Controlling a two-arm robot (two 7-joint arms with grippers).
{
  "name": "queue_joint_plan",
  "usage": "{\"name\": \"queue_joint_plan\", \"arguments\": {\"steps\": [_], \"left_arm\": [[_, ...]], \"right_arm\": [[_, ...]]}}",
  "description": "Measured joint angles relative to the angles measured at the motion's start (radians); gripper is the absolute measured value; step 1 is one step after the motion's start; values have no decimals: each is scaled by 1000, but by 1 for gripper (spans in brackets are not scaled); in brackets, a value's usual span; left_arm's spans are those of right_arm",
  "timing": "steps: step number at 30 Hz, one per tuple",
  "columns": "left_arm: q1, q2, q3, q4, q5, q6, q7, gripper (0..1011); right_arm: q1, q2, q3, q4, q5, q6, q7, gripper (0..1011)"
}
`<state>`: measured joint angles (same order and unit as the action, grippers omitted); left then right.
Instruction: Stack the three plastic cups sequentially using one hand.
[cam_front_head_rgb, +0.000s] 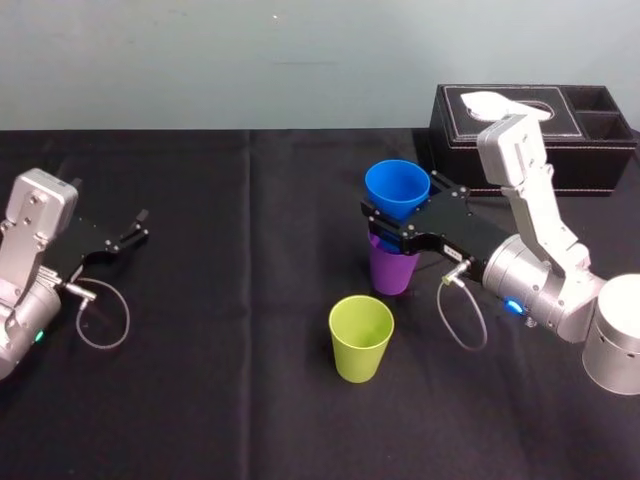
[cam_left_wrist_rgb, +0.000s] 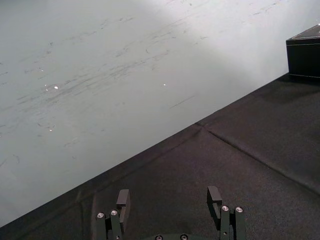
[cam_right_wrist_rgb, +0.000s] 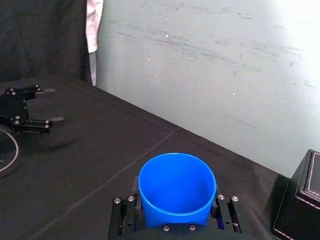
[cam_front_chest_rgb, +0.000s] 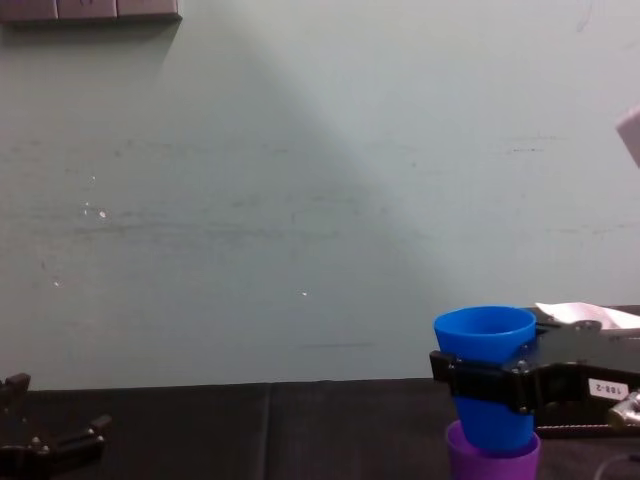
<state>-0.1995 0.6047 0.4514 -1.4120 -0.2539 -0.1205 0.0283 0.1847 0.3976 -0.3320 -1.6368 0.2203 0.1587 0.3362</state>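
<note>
My right gripper is clamped around the blue cup. It holds the cup upright, with the base sunk partway into the mouth of the purple cup. The purple cup stands on the black tablecloth, not far from the black tissue box. The yellow-green cup stands alone just beside that pair, on the side nearer me. My left gripper rests well off at the left, its fingers spread wide.
</note>
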Motion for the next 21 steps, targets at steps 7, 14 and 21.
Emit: {"name": "queue_joint_plan", "arguments": {"steps": [7, 14, 21], "left_arm": [[0, 0, 0, 0, 0, 0, 0, 1011], [0, 0, 0, 0, 0, 0, 0, 1011], [0, 0, 0, 0, 0, 0, 0, 1011]], "right_arm": [[5, -10, 4, 39, 3, -14, 11, 732], [-3, -19, 10, 74, 29, -29, 24, 732], [-6, -21, 11, 80, 36, -34, 27, 732]]}}
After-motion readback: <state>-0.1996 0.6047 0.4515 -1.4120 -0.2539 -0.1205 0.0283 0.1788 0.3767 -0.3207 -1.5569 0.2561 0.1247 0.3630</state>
